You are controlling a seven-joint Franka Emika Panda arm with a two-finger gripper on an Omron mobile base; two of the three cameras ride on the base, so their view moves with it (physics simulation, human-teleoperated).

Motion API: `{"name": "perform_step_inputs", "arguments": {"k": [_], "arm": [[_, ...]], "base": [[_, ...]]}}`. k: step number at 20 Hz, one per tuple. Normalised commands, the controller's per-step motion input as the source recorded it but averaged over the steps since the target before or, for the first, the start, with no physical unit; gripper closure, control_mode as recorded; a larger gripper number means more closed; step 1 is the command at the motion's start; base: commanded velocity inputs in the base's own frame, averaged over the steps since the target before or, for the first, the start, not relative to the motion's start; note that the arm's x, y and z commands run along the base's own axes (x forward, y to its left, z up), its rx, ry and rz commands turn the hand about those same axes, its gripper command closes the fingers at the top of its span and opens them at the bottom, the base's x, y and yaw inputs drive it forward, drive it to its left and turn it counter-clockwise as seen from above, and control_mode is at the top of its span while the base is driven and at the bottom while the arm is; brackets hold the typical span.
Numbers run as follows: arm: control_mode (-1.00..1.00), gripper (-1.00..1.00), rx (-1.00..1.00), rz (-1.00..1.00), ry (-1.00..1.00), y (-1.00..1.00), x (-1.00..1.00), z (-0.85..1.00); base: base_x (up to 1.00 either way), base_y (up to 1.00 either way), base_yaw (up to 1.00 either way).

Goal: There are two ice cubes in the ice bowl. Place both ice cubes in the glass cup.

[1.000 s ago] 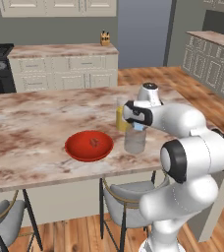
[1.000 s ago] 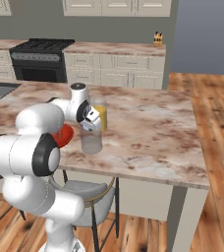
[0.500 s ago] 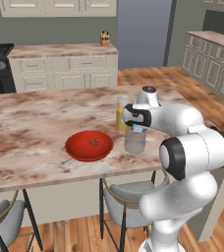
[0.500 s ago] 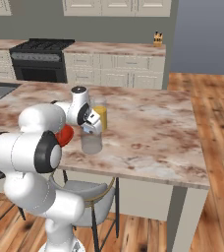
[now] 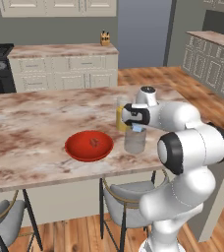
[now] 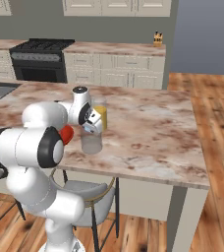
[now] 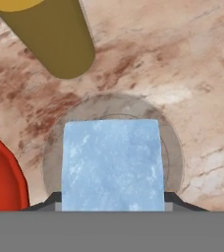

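Compared with the picture one second earlier, the two-finger gripper sits slightly lower over the glass; the bowl, the glasses and the base views are unchanged.

The long marble-patterned island counter carries all task items near its near edge. The white arm reaches from the near side across the counter to the glasses.

The wide, shallow, bright red ice bowl stands on the counter to the left of the glasses. A small reddish-brown ice cube lies inside it, near its middle.

The taller glass with orange liquid stands just beyond the short tumbler, partly hidden by the hand in the left base view.

The short clear greyish glass cup stands upright just right of the red bowl, apart from it. In the hand view its round rim lies directly below the gripper.

The gripper hangs directly above the cup opening. Its fingers are closed on the pale blue-white ice cube, which sits between the finger tips and is centred over the cup. In the left base view the cube shows as a pale blue patch at the cup's rim.
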Motion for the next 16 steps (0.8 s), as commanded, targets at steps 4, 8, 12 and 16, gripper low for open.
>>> {"name": "perform_step_inputs", "arguments": {"k": [4,8,12,16], "arm": [[-1.00,1.00,0.00,0.00,0.00,0.00,0.00,-0.09],[-1.00,1.00,0.00,0.00,0.00,0.00,0.00,-0.15],[-1.00,1.00,0.00,0.00,0.00,0.00,0.00,-0.10],[-1.00,1.00,0.00,0.00,0.00,0.00,0.00,-0.01]], "base": [[0.00,0.00,0.00],[0.00,0.00,0.00],[0.00,0.00,0.00],[0.00,0.00,0.00]]}}
